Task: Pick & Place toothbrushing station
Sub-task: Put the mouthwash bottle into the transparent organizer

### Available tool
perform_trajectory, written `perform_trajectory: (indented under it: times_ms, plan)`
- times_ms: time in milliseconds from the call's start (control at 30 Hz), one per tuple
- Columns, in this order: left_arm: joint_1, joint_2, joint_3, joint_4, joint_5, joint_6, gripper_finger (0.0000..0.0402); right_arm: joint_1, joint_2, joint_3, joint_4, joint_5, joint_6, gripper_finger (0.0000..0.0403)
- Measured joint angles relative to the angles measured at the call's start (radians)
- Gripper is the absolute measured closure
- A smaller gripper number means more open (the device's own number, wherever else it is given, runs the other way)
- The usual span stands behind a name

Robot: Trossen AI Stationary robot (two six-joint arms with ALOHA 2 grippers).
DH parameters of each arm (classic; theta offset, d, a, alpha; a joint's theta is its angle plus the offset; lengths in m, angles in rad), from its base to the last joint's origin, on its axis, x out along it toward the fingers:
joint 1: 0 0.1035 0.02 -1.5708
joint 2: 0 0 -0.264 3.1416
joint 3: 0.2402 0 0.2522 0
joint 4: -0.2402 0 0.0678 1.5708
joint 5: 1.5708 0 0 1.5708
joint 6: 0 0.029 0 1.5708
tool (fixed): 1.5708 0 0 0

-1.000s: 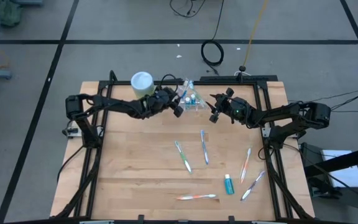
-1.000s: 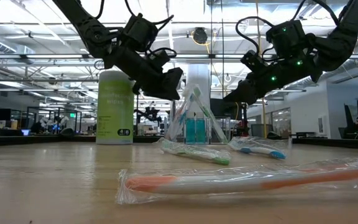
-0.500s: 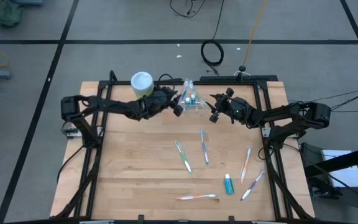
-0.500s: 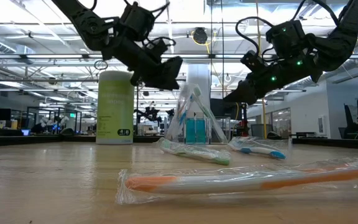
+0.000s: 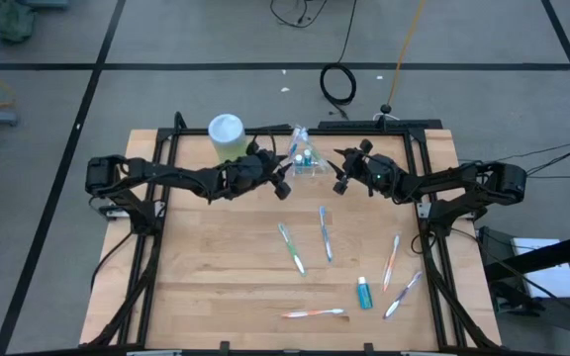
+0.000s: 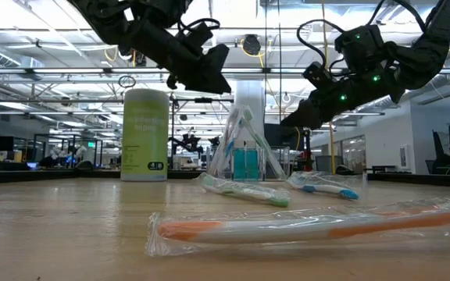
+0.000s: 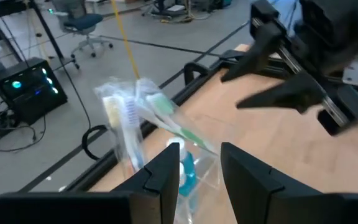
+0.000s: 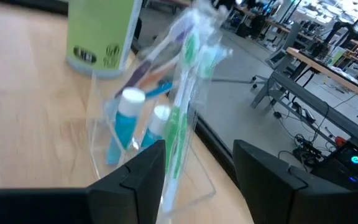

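A clear plastic holder (image 5: pixel 303 156) stands upright at the table's far edge, holding toothbrushes and small blue tubes (image 8: pixel 124 127). It also shows in the low view (image 6: pixel 244 148). Several wrapped toothbrushes (image 5: pixel 292 247) (image 5: pixel 325 233) (image 5: pixel 392 259) and one blue tube (image 5: pixel 364 293) lie loose on the table. My left gripper (image 5: pixel 285 186) is open and empty, raised above the table just left of and nearer than the holder. My right gripper (image 5: pixel 340 181) is open and empty, hovering just right of the holder, pointing at it.
A green canister with a white lid (image 5: pixel 226 133) stands at the far edge, left of the holder. An orange-handled wrapped toothbrush (image 5: pixel 313 313) lies near the front edge, another wrapped toothbrush (image 5: pixel 404 294) at the right. Black frame rails (image 5: pixel 156 227) run along the table's sides.
My left gripper has risen and drawn back from the holder, toward the table's near-left. The holder stays upright where it was. My right gripper has kept still.
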Motion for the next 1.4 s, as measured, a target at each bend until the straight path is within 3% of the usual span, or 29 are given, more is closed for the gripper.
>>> perform_trajectory:
  times_ms: [333,533,700,767,867,967,1067,1200,1333,1400]
  plan:
    - [-0.036,0.0,0.0,-0.074,0.025,-0.001,0.0277,0.001,0.0,0.0,0.078,-0.005,0.101,0.0222]
    - [-0.046,0.0,0.0,-0.087,0.1,-0.009,0.0277,0.064,-0.078,0.017,0.016,-0.178,0.095,0.0222]
    - [-0.049,0.0,0.0,-0.085,0.112,-0.01,0.0277,0.215,-0.262,0.089,-0.253,-0.2,0.064,0.0222]
    - [-0.048,0.0,0.0,-0.079,0.111,-0.01,0.0277,0.308,-0.33,0.134,-0.412,-0.14,0.049,0.0222]
    - [-0.049,0.0,0.0,-0.08,0.111,-0.01,0.0277,0.462,-0.384,0.193,-0.581,0.029,0.057,0.0222]
    - [-0.049,0.0,0.0,-0.073,0.112,-0.01,0.0277,0.599,-0.385,0.207,-0.608,0.167,0.108,0.0222]
    - [-0.049,0.0,0.0,-0.072,0.112,-0.01,0.0277,0.701,-0.358,0.209,-0.668,0.182,0.26,0.0222]
    - [-0.049,0.0,0.0,-0.073,0.112,-0.01,0.0277,0.815,-0.295,0.206,-0.795,-0.02,0.632,0.0222]
    - [-0.049,0.0,0.0,-0.073,0.112,-0.01,0.0277,0.92,-0.22,0.206,-0.723,-0.144,1.042,0.0222]
    - [-0.049,0.0,0.0,-0.073,0.112,-0.011,0.0277,0.965,-0.179,0.206,-0.651,-0.151,1.058,0.0222]
